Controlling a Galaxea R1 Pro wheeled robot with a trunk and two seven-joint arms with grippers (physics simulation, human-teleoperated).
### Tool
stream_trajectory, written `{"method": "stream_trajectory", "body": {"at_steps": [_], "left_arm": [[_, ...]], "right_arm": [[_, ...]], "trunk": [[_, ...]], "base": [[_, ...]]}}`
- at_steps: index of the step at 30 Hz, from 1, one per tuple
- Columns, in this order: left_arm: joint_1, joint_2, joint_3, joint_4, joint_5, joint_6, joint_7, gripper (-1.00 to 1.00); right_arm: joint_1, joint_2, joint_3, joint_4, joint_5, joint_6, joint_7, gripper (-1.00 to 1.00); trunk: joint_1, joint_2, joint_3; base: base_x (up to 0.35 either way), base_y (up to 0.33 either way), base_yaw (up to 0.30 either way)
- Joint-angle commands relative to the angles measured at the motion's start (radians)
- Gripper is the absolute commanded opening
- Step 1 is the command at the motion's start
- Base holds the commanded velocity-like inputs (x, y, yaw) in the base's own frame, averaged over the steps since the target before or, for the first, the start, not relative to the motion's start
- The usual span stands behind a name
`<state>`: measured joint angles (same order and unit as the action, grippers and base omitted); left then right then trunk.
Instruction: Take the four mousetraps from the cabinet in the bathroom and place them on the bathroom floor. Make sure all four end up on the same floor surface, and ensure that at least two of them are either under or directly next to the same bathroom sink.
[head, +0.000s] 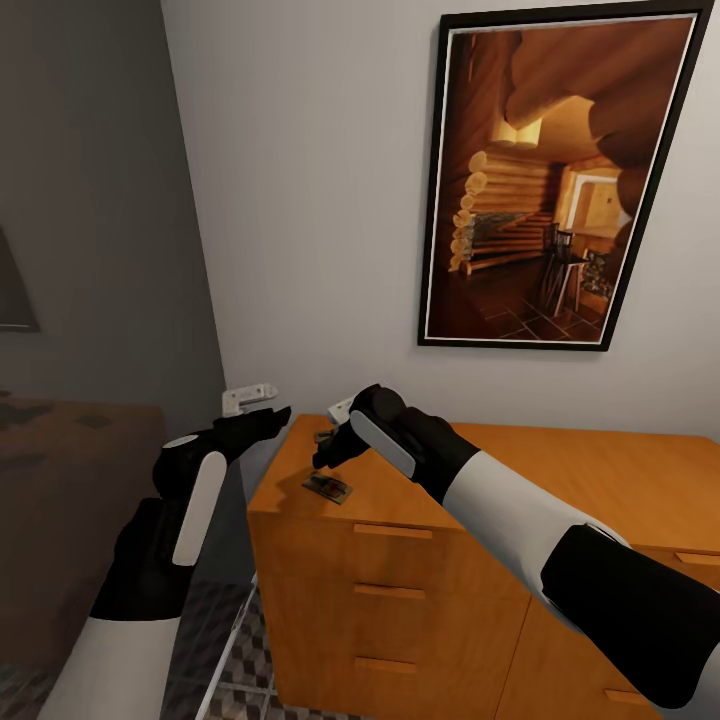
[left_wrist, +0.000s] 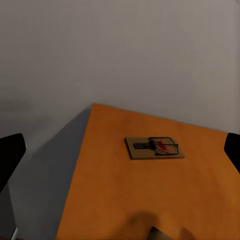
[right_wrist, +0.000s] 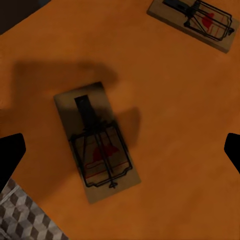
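Observation:
The orange-brown cabinet (head: 600, 480) stands against the wall. Near its left end a mousetrap (head: 328, 487) lies flat on the top, and a second mousetrap (head: 324, 436) behind it is partly hidden by my right gripper (head: 326, 456). That gripper hovers open just above them. In the right wrist view the right gripper (right_wrist: 120, 152) is spread wide over one mousetrap (right_wrist: 97, 142), with another mousetrap (right_wrist: 192, 22) farther off. My left gripper (head: 272, 416) is open beside the cabinet's left corner. The left wrist view looks across the cabinet top (left_wrist: 125, 200) at a mousetrap (left_wrist: 154, 148).
A framed picture (head: 555, 175) of a log interior hangs on the wall above the cabinet. Drawer fronts with bar handles (head: 392, 531) face me. A dark brown surface (head: 60, 500) lies at the left. Cube-pattern floor tiles (head: 225, 640) show beside the cabinet.

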<state>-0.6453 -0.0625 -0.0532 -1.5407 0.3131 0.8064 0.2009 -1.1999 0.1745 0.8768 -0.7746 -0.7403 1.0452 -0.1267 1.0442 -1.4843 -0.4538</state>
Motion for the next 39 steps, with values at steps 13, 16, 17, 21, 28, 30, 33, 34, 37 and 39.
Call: {"method": "stream_trajectory", "body": {"at_steps": [13,16,17,21,28,30,33,34,37,39], "left_arm": [[-0.001,0.000,0.000,-0.001,0.010,0.004,0.009,1.00],[-0.001,0.000,0.000,-0.001,0.010,0.004,0.009,1.00],[-0.001,0.000,0.000,-0.001,0.010,0.004,0.009,1.00],[-0.001,0.000,0.000,-0.001,0.011,0.004,0.009,1.00],[-0.001,0.000,0.000,-0.001,0.011,0.004,0.009,1.00],[-0.001,0.000,0.000,-0.001,0.011,0.004,0.009,1.00],[-0.001,0.000,0.000,-0.001,0.011,0.004,0.009,1.00],[-0.001,0.000,0.000,-0.001,0.011,0.004,0.009,1.00],[-0.001,0.000,0.000,-0.001,0.011,0.004,0.009,1.00],[-0.001,0.000,0.000,-0.001,0.011,0.004,0.009,1.00]], "right_arm": [[-0.001,0.000,0.002,-0.001,-0.011,0.002,-0.010,1.00],[-0.001,0.000,0.002,-0.001,-0.011,0.002,-0.010,1.00],[-0.001,0.000,0.002,0.000,-0.012,0.002,-0.010,1.00],[-0.001,0.000,0.002,0.010,-0.013,0.002,-0.009,1.00],[-0.001,0.000,0.000,0.083,-0.016,0.002,-0.007,1.00],[-0.001,0.000,-0.001,0.107,-0.016,0.002,-0.006,1.00],[-0.001,0.000,-0.001,0.128,-0.017,0.002,-0.004,1.00],[-0.001,0.000,-0.001,0.132,-0.017,0.002,-0.004,1.00],[-0.001,0.000,-0.002,0.141,-0.017,0.002,-0.003,1.00],[-0.001,0.000,-0.002,0.143,-0.017,0.002,-0.003,1.00]], "trunk": [[0.000,-0.001,-0.001],[0.000,-0.001,-0.001],[0.000,-0.001,-0.001],[0.000,-0.001,-0.001],[0.000,-0.001,-0.001],[0.000,-0.001,-0.001],[0.000,-0.001,-0.001],[0.000,-0.001,-0.001],[0.000,-0.001,-0.001],[0.000,-0.001,-0.001]], "base": [[0.000,0.000,0.000],[0.000,0.000,0.000],[0.000,0.000,0.000],[0.000,0.000,0.000],[0.000,0.000,0.000],[0.000,0.000,0.000],[0.000,0.000,0.000],[0.000,0.000,0.000],[0.000,0.000,0.000],[0.000,0.000,0.000]]}}
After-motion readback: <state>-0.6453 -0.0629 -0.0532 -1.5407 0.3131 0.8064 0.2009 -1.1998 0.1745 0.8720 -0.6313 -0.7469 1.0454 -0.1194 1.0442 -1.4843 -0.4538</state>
